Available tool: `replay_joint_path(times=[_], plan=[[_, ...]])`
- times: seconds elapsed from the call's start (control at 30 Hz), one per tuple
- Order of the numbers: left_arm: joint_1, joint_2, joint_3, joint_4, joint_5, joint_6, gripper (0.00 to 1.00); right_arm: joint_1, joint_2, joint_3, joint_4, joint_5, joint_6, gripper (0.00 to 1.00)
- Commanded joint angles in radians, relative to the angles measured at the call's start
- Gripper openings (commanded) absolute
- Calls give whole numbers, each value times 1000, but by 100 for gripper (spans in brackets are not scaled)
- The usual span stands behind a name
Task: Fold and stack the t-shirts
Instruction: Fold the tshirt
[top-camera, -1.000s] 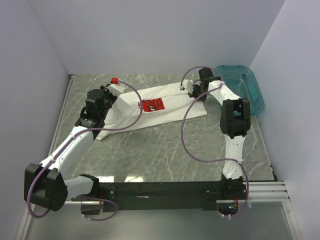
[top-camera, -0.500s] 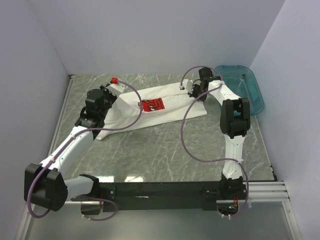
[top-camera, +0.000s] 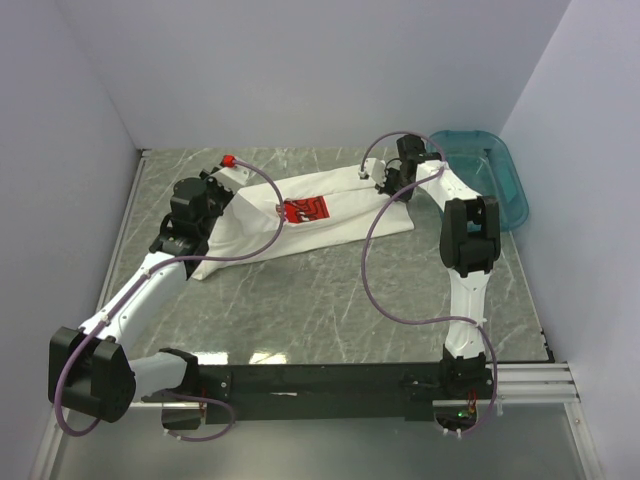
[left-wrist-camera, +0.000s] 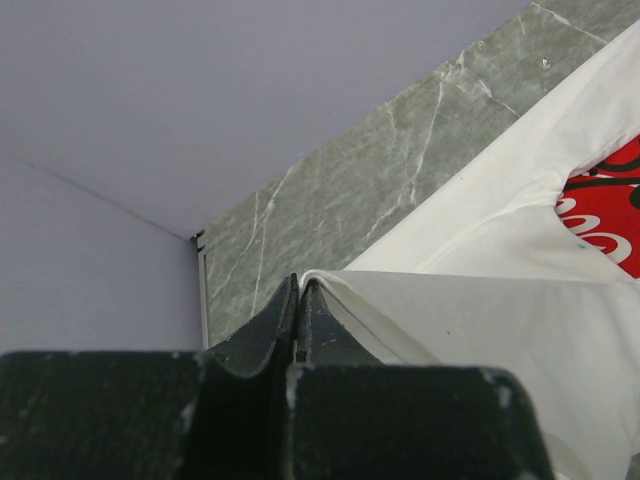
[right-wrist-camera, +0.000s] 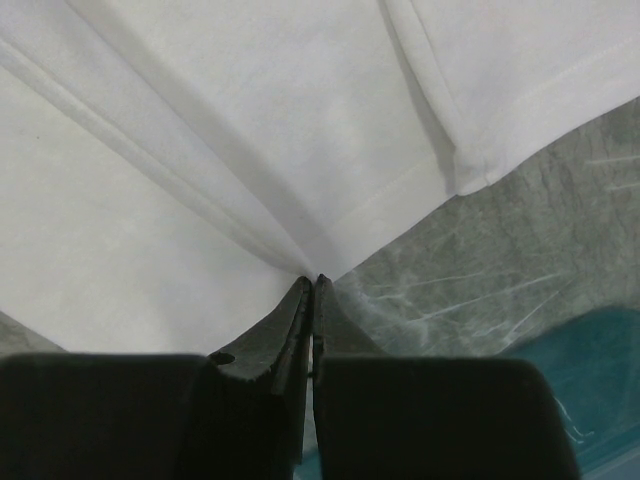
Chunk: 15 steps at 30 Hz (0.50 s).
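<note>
The shirt (top-camera: 335, 228) lies on the table (top-camera: 320, 300) as a long folded band left of the basin (top-camera: 512, 190), one end just beside the basin and the other well away from it, with the red print (top-camera: 305, 209) facing up about midway. The right gripper (right-wrist-camera: 313, 282), at the end nearer the basin, has its jaws pressed together on a pinch of the fabric edge. The left gripper (left-wrist-camera: 298, 287), at the end farthest from the basin, is likewise closed on a hem corner. Gripping both ends at once puts the band under tension and holds its left end off the table, which suggests that a fold across its length is the step in hand. The basin stands close beside the right gripper, so a sideways swing toward it risks striking the rim. The left arm's cable (top-camera: 268, 235) drapes over the cloth on the side away from the basin and could drag it. The wall (top-camera: 300, 70) behind the basin limits reach
</note>
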Motion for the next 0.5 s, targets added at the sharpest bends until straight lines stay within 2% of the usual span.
replay_joint_path(times=[0.0,0.07,0.1,0.13,0.17,0.33,0.47], plan=[[5,-5,32,40,23,-11,0,8,16,47,19,21,8,3],[5,-2,35,41,23,-9,0,7,13,44,26,22,21,23],[5,3,36,41,24,-9,0,10,10,41,48,30,31,36],[5,4,39,39,26,-12,0,11,7,37,59,33,45,43],[5,10,41,39,27,-11,0,11,4,34,71,36,71,46],[5,33,59,37,32,-12,0,16,-31,34,196,88,223,47],[6,50,76,41,30,-8,0,14,-76,37,206,52,293,46]])
